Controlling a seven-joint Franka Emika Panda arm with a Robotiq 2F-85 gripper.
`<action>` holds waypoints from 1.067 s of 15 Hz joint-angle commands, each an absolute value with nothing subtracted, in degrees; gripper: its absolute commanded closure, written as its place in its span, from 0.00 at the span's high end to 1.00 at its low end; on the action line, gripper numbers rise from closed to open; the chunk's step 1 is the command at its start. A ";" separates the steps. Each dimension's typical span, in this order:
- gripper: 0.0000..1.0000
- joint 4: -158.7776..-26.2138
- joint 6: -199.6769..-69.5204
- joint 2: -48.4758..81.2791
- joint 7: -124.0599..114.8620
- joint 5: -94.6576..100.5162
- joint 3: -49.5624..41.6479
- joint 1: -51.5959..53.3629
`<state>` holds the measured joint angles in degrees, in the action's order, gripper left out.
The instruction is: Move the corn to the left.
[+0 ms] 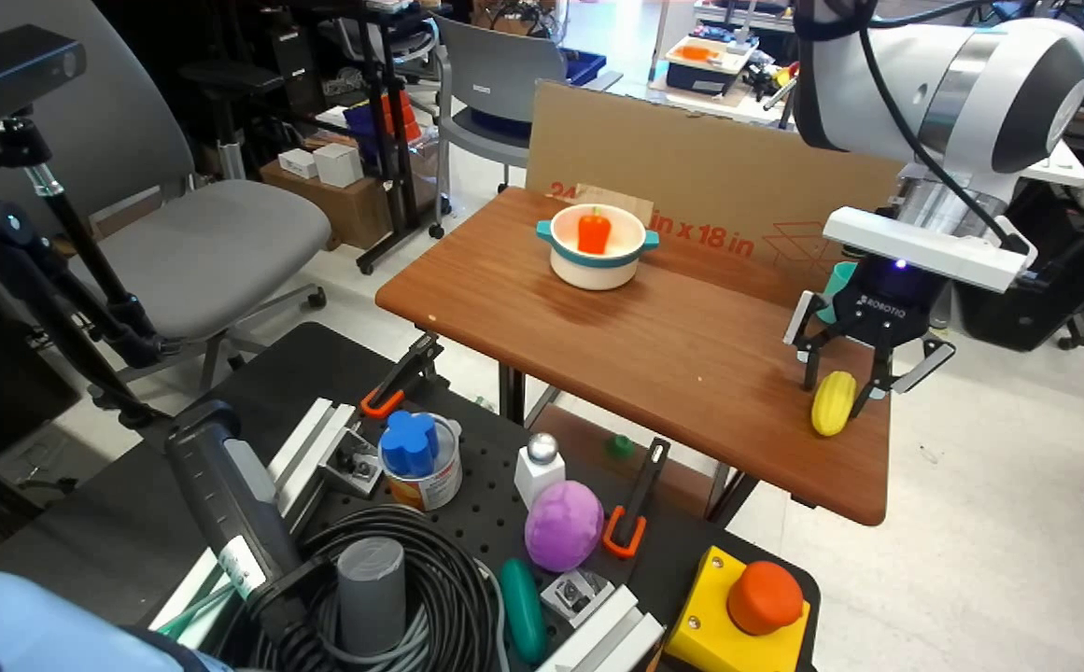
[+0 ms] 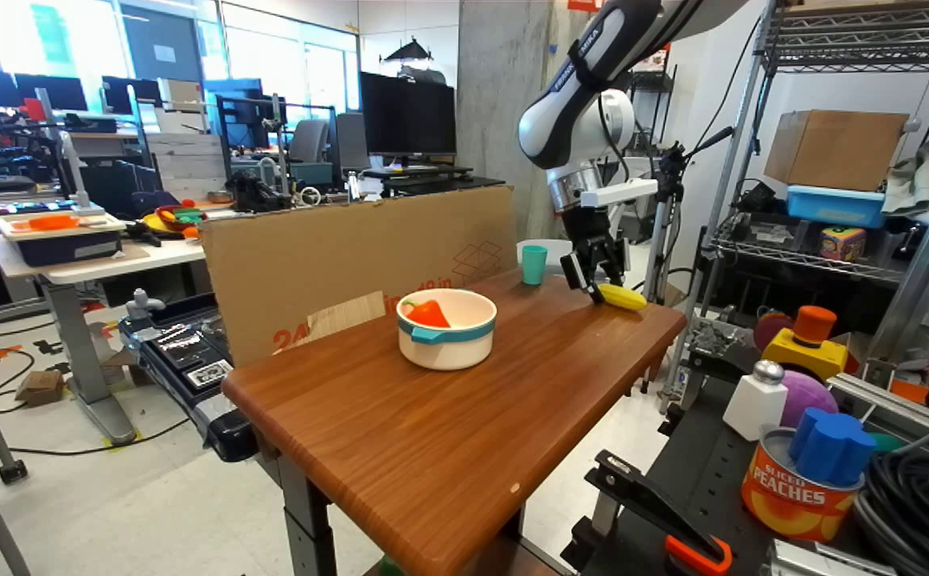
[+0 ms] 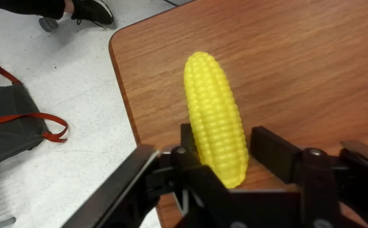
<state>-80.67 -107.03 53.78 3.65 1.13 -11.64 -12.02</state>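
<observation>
A yellow toy corn [image 1: 833, 403] lies near the end of the brown wooden table [image 1: 654, 355]. It also shows in an exterior view [image 2: 624, 298] and in the wrist view [image 3: 217, 117]. My gripper [image 1: 837, 394] is down at table level with a finger on each side of the corn. In the wrist view the gripper [image 3: 222, 134] is open. There is a gap between the corn and the right finger. The left finger is close against the corn and partly hidden by it; I cannot tell whether they touch.
A white pot with teal handles [image 1: 595, 269] holds an orange-red toy pepper [image 1: 593, 233] at the far end of the table. A teal cup [image 2: 534, 264] stands at the back near the gripper. A cardboard sheet [image 1: 691, 168] walls the back edge. The table's end edge is close to the corn.
</observation>
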 commanded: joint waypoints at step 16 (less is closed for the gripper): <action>0.11 -103.91 -119.65 39.14 8.40 4.41 -3.73 -5.50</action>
<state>-97.74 -116.74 42.26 7.60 2.93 -5.04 -6.46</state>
